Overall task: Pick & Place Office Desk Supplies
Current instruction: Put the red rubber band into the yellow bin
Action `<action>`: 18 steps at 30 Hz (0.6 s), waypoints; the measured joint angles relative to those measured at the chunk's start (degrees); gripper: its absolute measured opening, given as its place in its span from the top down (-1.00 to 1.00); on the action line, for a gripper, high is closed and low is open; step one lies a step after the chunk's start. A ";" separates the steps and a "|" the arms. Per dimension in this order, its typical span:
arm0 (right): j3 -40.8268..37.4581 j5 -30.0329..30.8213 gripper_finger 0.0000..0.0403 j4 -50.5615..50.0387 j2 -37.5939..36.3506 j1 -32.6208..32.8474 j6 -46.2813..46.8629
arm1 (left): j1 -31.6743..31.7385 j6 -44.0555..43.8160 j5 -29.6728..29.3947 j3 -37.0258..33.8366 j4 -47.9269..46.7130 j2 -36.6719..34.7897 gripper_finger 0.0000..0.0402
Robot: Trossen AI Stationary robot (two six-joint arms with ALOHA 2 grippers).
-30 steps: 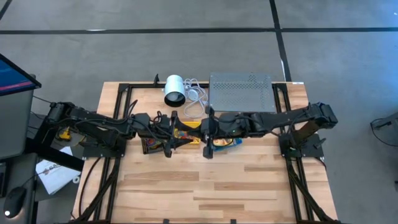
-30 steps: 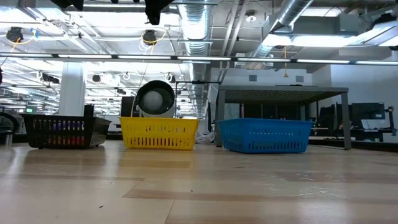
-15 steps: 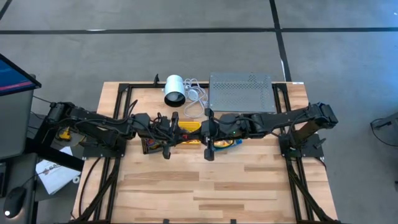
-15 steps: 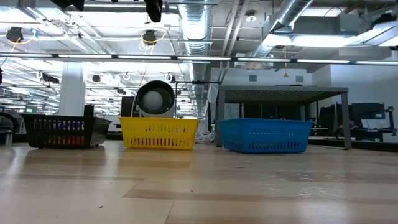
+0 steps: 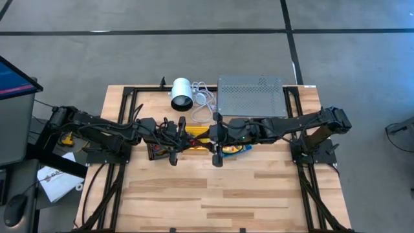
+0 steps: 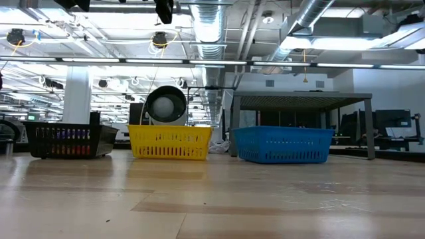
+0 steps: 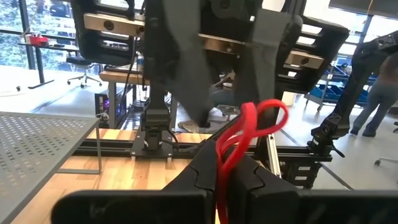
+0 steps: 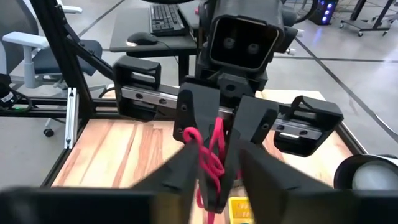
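- Wood of the pale plank table (image 5: 213, 194) bare along the near edge; no supplies seen lying there.
- Above the middle of the table, gripper to gripper, a mid-air handover of one thin red rubber-band loop (image 7: 249, 124).
- Left gripper (image 7: 224, 167): fingers together, pinching the lower part of the loop, upper part standing free above them.
- Right gripper (image 8: 214, 168): facing the left one, fingers apart on either side of the band, seemingly letting go rather than gripping.
- Below the two grippers, in a row, a black slotted plastic basket (image 6: 63, 141), a yellow slotted plastic basket (image 6: 169, 143) and a blue slotted plastic basket (image 6: 282, 145); contents hard to tell.
- At the far edge, a white cylinder (image 5: 182, 94) with its cable and a grey perforated metal rack (image 5: 251, 97), neither part of the job.
- Judged as mid-task: band lifted and passed, not yet dropped in a basket; number of supplies left unclear.
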 joint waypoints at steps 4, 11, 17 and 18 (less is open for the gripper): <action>0.00 0.07 0.02 -0.17 -0.33 -0.47 1.77 | 0.14 0.02 -0.09 -0.02 -0.01 0.00 1.00; 0.00 0.26 -0.42 -1.83 -3.12 -1.90 4.11 | 2.01 0.02 -0.17 -0.09 -2.52 -0.41 1.00; 0.02 0.82 -0.44 -9.77 -8.68 -3.03 6.61 | 5.60 0.06 -0.46 -0.11 -11.27 -4.93 1.00; 0.02 1.27 -0.44 -11.69 -9.88 -3.23 7.64 | 6.41 0.28 -0.46 -0.09 -13.22 -6.00 1.00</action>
